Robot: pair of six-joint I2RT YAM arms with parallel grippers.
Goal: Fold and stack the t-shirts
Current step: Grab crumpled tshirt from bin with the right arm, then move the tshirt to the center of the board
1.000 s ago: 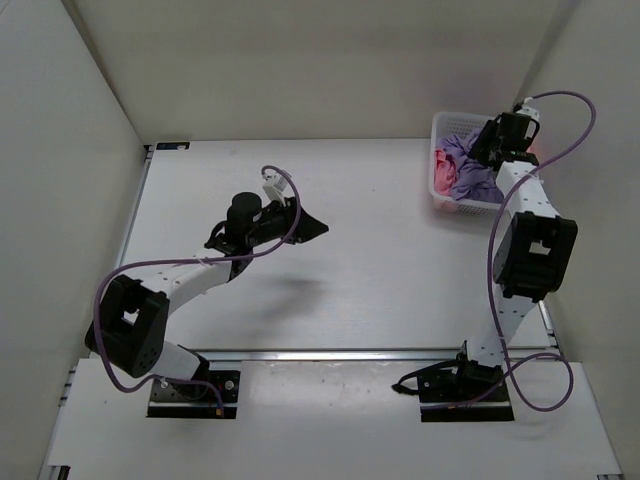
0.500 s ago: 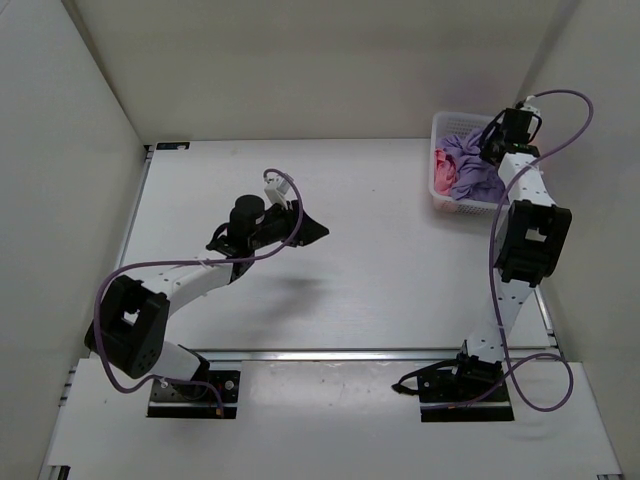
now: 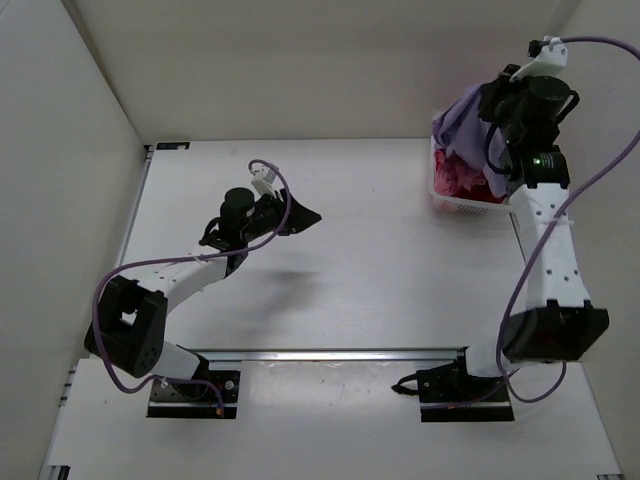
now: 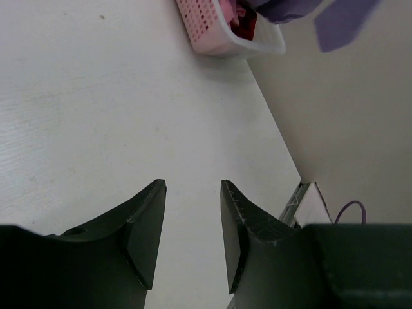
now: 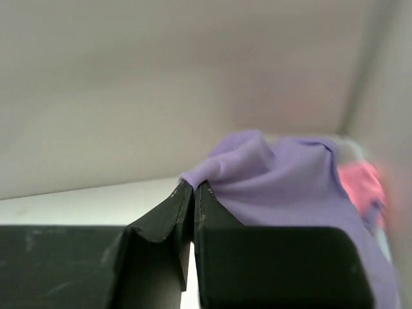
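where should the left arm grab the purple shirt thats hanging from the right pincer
Probably a free hanging edge of the purple shirt, low down, coming in from the open table side. The right pincer pinches one top fold, so the cloth droops over the basket and that edge faces the left pincer.

The lavender t-shirt (image 3: 460, 122) hung bunched in the air at the table's one o'clock corner, one fold pinched in the closed right gripper (image 5: 193, 187), directly over the basket (image 3: 465, 208). Beneath it, the pink t-shirt (image 3: 450, 175) and the dark red t-shirt (image 4: 247, 27) lay crumpled together inside.
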